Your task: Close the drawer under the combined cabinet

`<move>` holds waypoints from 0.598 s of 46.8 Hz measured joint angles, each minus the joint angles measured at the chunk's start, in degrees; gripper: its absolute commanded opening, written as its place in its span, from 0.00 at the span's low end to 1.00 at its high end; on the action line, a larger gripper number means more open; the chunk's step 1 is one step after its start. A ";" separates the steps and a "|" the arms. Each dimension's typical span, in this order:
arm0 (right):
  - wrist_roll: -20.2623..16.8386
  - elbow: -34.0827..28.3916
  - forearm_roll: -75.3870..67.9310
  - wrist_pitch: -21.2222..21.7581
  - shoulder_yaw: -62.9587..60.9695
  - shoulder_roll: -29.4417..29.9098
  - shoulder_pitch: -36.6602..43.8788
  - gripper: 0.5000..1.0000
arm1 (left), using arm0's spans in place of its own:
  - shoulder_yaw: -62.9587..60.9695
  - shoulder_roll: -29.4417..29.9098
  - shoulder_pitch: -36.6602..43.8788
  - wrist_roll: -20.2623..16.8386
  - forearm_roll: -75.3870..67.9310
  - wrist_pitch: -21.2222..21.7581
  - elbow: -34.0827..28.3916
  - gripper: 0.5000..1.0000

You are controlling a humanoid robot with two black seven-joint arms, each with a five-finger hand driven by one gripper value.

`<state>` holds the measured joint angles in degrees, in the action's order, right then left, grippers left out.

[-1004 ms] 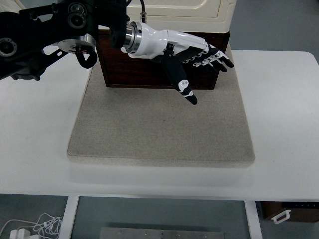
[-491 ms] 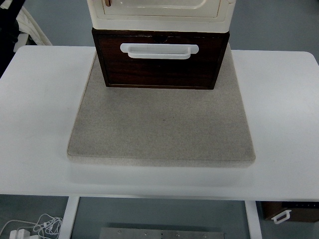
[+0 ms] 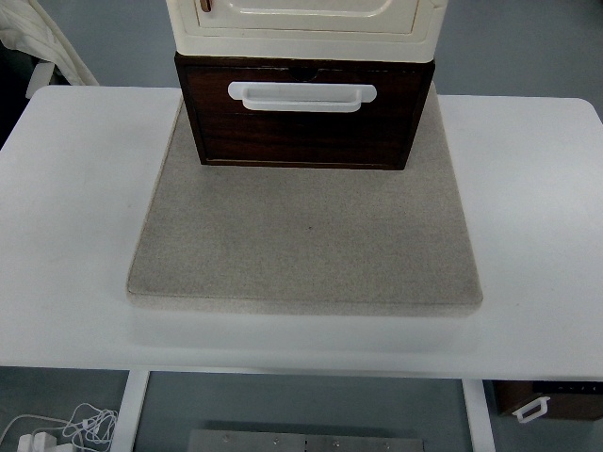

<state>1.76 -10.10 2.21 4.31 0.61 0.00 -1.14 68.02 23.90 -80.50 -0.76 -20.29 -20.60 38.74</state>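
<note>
Found the drawer (image 3: 301, 132) at the far edge of the mat (image 3: 301, 245), directly under the cream cabinet (image 3: 301, 24) and carrying it. Faced the robot's side with its dark wooden front, so as to offer a flat surface for a straight push away. Noted a white handle (image 3: 301, 96) across the upper front, meant for pulling and probably not needed for closing. Spotted only a thin dark strip of the drawer's top ahead of the cabinet's lower edge; judged the drawer nearly or fully in, but could not tell which from so steep a view. Rested the whole stack on the mat, likely to keep it from sliding on the white table (image 3: 75, 188) under a push. Saw neither left nor right hand anywhere, so could not tell whether wide, narrow or holding anything. Judged the task at or close to its end, with nothing touching the drawer.
</note>
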 measured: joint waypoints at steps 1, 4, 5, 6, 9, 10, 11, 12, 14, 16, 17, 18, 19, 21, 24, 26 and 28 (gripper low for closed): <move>0.00 0.00 0.00 0.00 0.00 0.00 0.00 0.90 | 0.01 0.10 -0.04 -0.08 0.04 0.79 -1.30 1.00; 0.00 0.01 0.00 0.00 0.00 0.00 -0.01 0.90 | -0.04 0.19 -0.04 -0.13 0.35 1.80 -4.38 1.00; 0.00 0.01 0.00 0.00 0.00 0.00 -0.01 0.90 | -0.40 0.20 -0.04 -0.13 0.59 2.07 -5.74 1.00; -0.01 0.00 0.00 0.00 0.00 0.00 -0.03 0.90 | -0.64 0.20 -0.04 -0.12 0.82 2.23 -6.84 1.00; -0.01 0.00 0.00 0.00 0.00 0.00 -0.06 0.90 | -0.97 0.20 0.19 -0.07 1.75 2.62 -10.46 1.00; -0.01 0.00 0.00 0.00 0.00 0.00 -0.04 0.90 | -0.99 0.20 0.36 -0.06 2.01 2.70 -11.56 1.00; 0.00 -0.01 0.00 0.00 0.00 0.00 -0.02 0.90 | -1.05 0.19 0.51 -0.05 2.20 2.74 -12.62 1.00; -0.01 -0.01 0.00 0.00 0.00 0.00 -0.01 0.90 | -1.14 0.19 0.64 -0.05 2.35 2.76 -13.55 1.00; 0.00 -0.01 0.00 0.00 0.00 0.00 -0.01 0.90 | -1.17 0.19 0.88 -0.07 2.55 2.76 -15.21 1.00; 0.00 -0.01 0.00 0.01 0.00 0.00 0.00 0.90 | -1.18 0.19 1.18 -0.07 2.61 2.75 -16.89 1.00; -0.01 -0.01 0.00 0.00 0.00 0.00 -0.01 0.90 | -1.15 0.19 1.48 -0.08 2.63 2.73 -17.64 1.00; 0.00 -0.01 0.00 0.00 0.00 0.00 0.00 0.90 | -1.14 0.19 1.88 -0.05 2.64 2.71 -18.44 1.00; 0.00 -0.01 0.00 0.00 0.00 0.00 0.01 0.90 | -1.15 0.15 2.45 0.00 2.63 2.73 -19.41 1.00; -0.01 -0.01 -0.01 0.00 0.00 0.00 0.00 0.90 | -1.13 0.03 3.40 0.06 2.67 2.72 -20.71 1.00; -0.01 -0.01 -0.01 0.01 0.00 0.00 -0.01 0.90 | -1.13 -0.31 5.00 0.13 3.06 2.69 -22.13 1.00; -0.01 -0.01 -0.02 0.02 0.00 0.00 -0.03 0.90 | -1.13 -0.54 6.26 0.15 3.70 2.68 -22.76 1.00; -0.01 -0.01 -0.02 0.03 0.00 0.00 -0.05 0.90 | -1.12 -1.10 7.74 0.15 4.61 2.68 -23.23 1.00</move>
<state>1.75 -10.11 2.19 4.34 0.62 0.00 -1.19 66.89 22.80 -72.76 -0.61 -15.67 -17.92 15.51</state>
